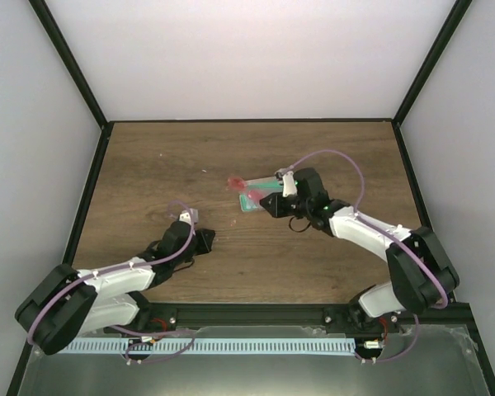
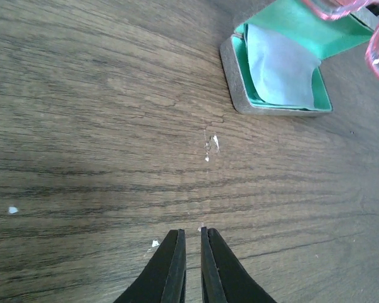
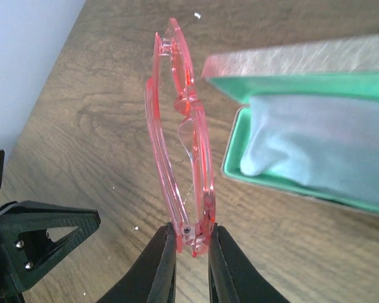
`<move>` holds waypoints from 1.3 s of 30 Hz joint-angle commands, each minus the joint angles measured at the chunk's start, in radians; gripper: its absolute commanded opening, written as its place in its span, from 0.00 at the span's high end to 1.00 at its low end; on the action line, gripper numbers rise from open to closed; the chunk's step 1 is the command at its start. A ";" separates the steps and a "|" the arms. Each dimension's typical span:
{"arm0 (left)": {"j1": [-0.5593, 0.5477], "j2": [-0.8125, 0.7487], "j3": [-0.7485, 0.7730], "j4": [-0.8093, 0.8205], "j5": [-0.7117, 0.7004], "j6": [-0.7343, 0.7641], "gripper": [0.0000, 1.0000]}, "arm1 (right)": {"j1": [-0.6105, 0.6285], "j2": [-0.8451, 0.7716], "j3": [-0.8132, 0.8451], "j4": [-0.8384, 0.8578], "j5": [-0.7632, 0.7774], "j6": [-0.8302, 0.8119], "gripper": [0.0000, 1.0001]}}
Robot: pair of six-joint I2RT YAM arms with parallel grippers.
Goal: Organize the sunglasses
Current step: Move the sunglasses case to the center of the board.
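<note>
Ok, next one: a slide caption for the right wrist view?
Right pincer shut on folded red sunglasses beside the open grey case, pale blue cloth lying inside.

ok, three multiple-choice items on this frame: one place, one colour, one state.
1. Where is the pale blue folded cloth?
A) inside the open grey oblong case
B) hanging on a hook
C) in a white bowl

2. What colour is the case's lining?
A) black
B) green
C) yellow

3. The right gripper is:
A) open and empty
B) shut and empty
C) shut on the thin red-framed sunglasses

Answers:
1 A, the cloth lies in the case's base.
2 B, green shows inside both lid and base.
3 C, the fingertips pinch the folded frame at its hinge end.
</note>
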 commanded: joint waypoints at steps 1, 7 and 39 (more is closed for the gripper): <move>0.005 0.034 0.026 0.071 0.039 0.024 0.89 | -0.082 0.004 0.097 -0.159 -0.143 -0.144 0.92; 0.004 0.075 0.033 0.102 0.062 0.032 0.89 | -0.124 0.065 0.142 -0.240 -0.213 -0.243 0.92; 0.004 0.327 0.101 0.259 0.009 0.014 0.79 | -0.146 -0.114 0.017 -0.118 -0.258 -0.205 0.95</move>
